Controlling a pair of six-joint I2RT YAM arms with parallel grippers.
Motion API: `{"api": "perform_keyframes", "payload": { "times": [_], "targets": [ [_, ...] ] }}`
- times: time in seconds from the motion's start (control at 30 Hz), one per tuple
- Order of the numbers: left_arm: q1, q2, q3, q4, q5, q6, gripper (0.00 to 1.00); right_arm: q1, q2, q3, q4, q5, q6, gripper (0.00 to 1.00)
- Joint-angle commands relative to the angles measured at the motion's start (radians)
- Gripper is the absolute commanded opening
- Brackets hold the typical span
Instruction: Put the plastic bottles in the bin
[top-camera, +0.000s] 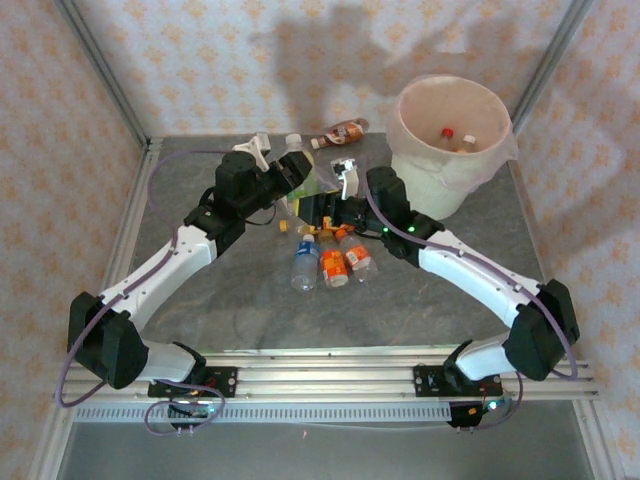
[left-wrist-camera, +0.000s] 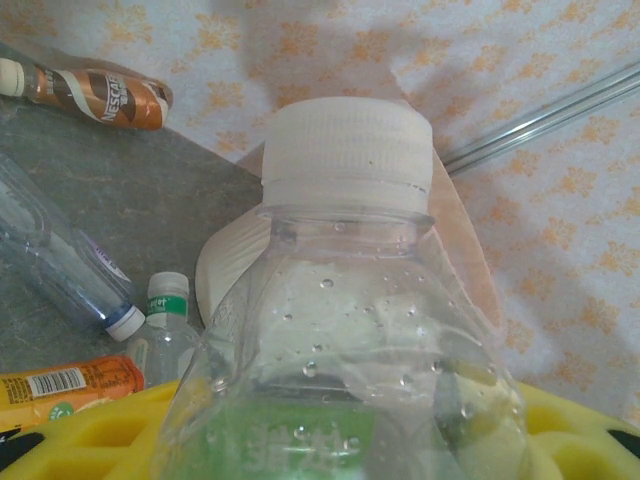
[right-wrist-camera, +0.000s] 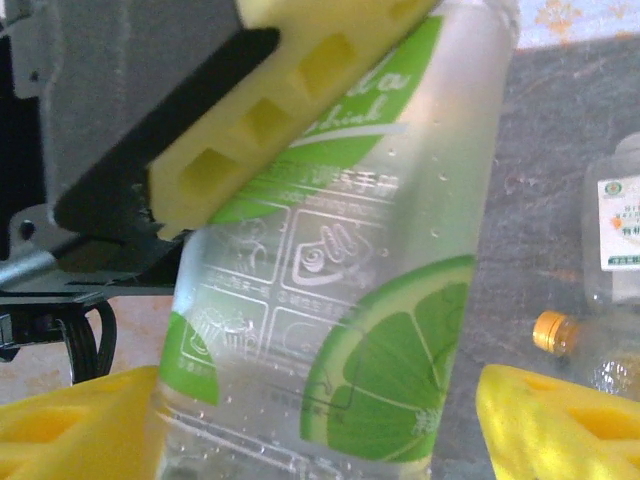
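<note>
Green-label bottle (right-wrist-camera: 340, 300) — clenched in left end effector (left-wrist-camera: 335, 445); right end effector (right-wrist-camera: 315, 430) closing around it. Grey worktop (top-camera: 240, 300), floral walls (top-camera: 250, 60) — bin (top-camera: 440, 185) far right corner, two bottles (top-camera: 447, 133) inside.

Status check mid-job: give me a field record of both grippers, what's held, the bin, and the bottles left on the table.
left gripper: shut on lime bottle
right gripper: open, fingers flanking that bottle, one not touching it
bin: far right, at least two bottles inside
table: clear bottle and two orange bottles lying mid-table
far edge: brown bottle
stage: likely a handover, left to right
</note>
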Motion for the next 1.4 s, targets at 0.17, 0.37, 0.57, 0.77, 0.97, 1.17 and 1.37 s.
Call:
{"api": "perform_keyframes", "payload": {
  "times": [0.17, 0.37, 0.57, 0.77, 0.97, 1.17, 1.37],
  "targets": [
    [-0.025, 0.016, 0.009, 0.066, 0.04, -0.021, 0.43, 0.007, 0.03, 0.072, 0.013, -0.013, -0.011, 0.77],
    [-0.033, 0.043, 0.027, 0.066, 0.063, -0.033, 0.44, 0.008, 0.034, 0.077, -0.012, -0.029, -0.028, 0.69],
    [-0.034, 0.038, 0.034, 0.043, 0.057, -0.02, 0.46, 0.009, 0.011, 0.058, -0.029, 0.0, -0.072, 0.56],
    [-0.034, 0.039, 0.058, -0.013, 0.056, -0.021, 0.77, 0.009, -0.018, 0.046, -0.072, 0.088, -0.115, 0.48],
    [-0.034, 0.03, 0.079, -0.02, 0.084, -0.036, 0.9, 0.009, -0.044, 0.035, -0.12, 0.139, -0.139, 0.46],
    [-0.034, -0.035, 0.07, -0.082, -0.003, -0.011, 0.99, 0.008, -0.069, 0.035, -0.185, 0.216, -0.148, 0.44],
    [-0.032, -0.178, -0.036, -0.09, -0.178, 0.014, 1.0, 0.0, -0.079, 0.084, -0.346, 0.359, -0.199, 0.42]
  ]
}}
